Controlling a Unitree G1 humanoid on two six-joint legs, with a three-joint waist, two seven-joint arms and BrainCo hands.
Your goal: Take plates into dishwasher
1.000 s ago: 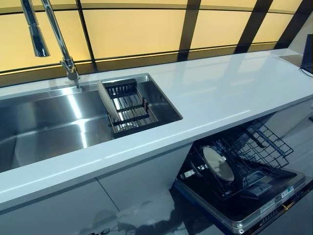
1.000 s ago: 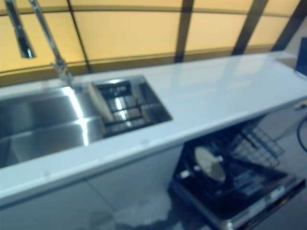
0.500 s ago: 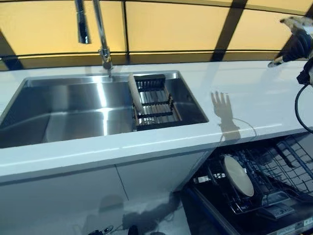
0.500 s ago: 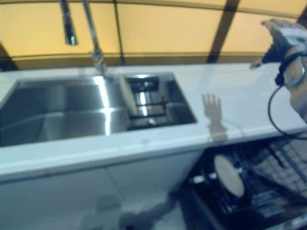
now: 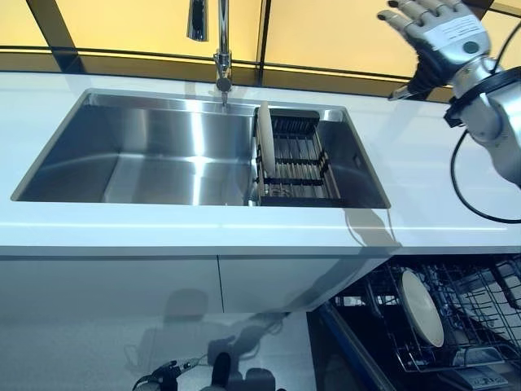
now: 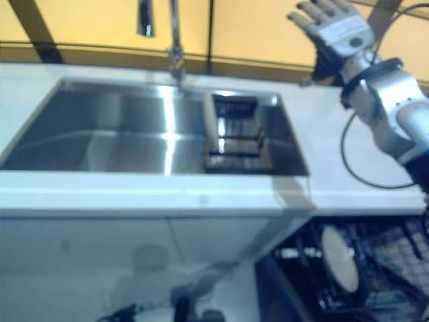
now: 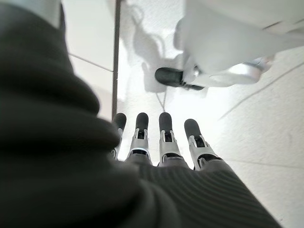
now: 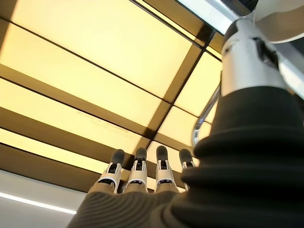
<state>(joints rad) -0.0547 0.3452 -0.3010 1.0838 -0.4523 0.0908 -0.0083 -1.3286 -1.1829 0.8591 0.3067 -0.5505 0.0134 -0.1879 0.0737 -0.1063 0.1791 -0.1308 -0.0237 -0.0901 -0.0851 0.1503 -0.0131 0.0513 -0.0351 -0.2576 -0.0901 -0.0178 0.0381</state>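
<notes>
Plate [image 5: 265, 135] stands on edge in the black rack [image 5: 297, 160] at the right end of the sink [image 5: 155, 155], mid frame. 2nd plate [image 5: 422, 308] stands in the dishwasher basket [image 5: 480, 314], lower right. Right hand [image 5: 438, 32] is up high at upper right, fingers spread wide, holding nothing. Left hand [image 7: 156, 142] shows at the bottom edge and in its wrist view, fingers straight over the pale floor, empty too.

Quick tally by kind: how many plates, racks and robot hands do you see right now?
Plates: 2, one in the sink rack, one in the dishwasher
Racks: 2, sink rack, dishwasher rack
Hands: 2, right hand, left hand
Total: 6
</notes>
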